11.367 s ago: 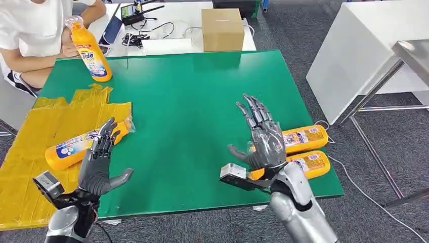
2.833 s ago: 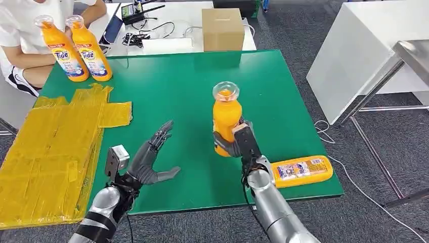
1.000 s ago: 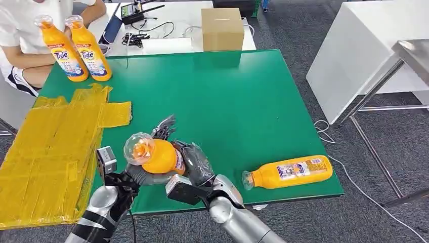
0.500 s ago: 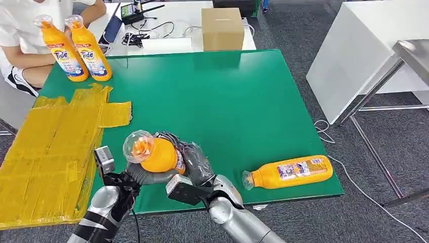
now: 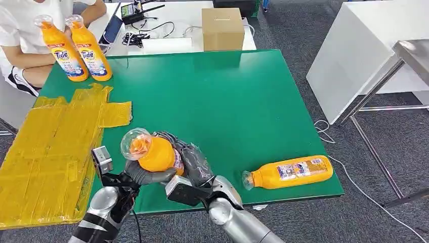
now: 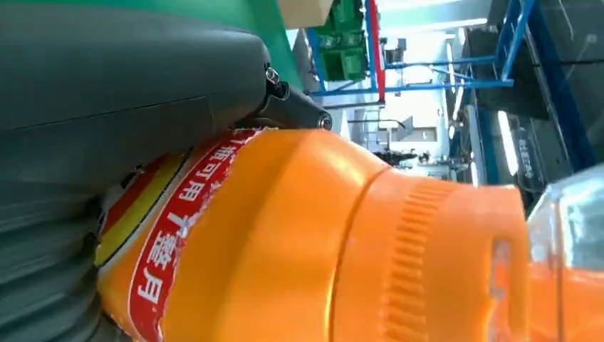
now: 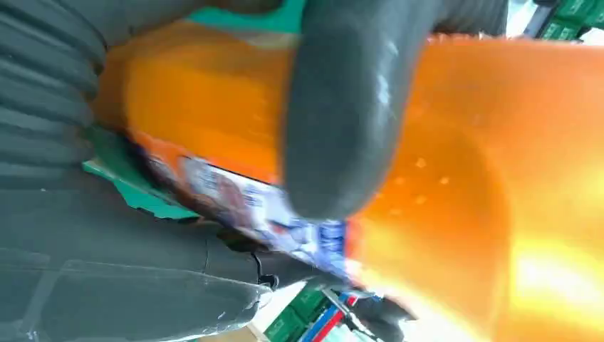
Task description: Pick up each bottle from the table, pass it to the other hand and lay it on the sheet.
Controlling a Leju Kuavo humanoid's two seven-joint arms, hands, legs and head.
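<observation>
An orange bottle (image 5: 154, 153) with a clear cap is held tilted above the table's near edge, cap toward the camera, between both hands. My left hand (image 5: 144, 175) cups it from below and the left, fingers curled around its body. My right hand (image 5: 195, 163) rests against the lower part from the right. Up close, the left wrist view has the bottle (image 6: 299, 235) pressed against the left hand (image 6: 107, 85). In the right wrist view the right hand's thumb (image 7: 342, 107) lies across the bottle (image 7: 463, 142). A second bottle (image 5: 288, 173) lies on the table at the near right. The yellow sheet (image 5: 45, 147) covers the left side.
Two more orange bottles (image 5: 55, 48) (image 5: 91, 48) stand at the green table's (image 5: 227, 96) far left corner, beside a seated person (image 5: 20, 30). A cardboard box (image 5: 221, 28) and cables sit behind the far edge. A white table (image 5: 364, 45) stands to the right.
The left hand's fingers, stretched out behind the bottle a second ago, have curled around it. The bottle has shifted slightly left. The right hand still rests against it.
</observation>
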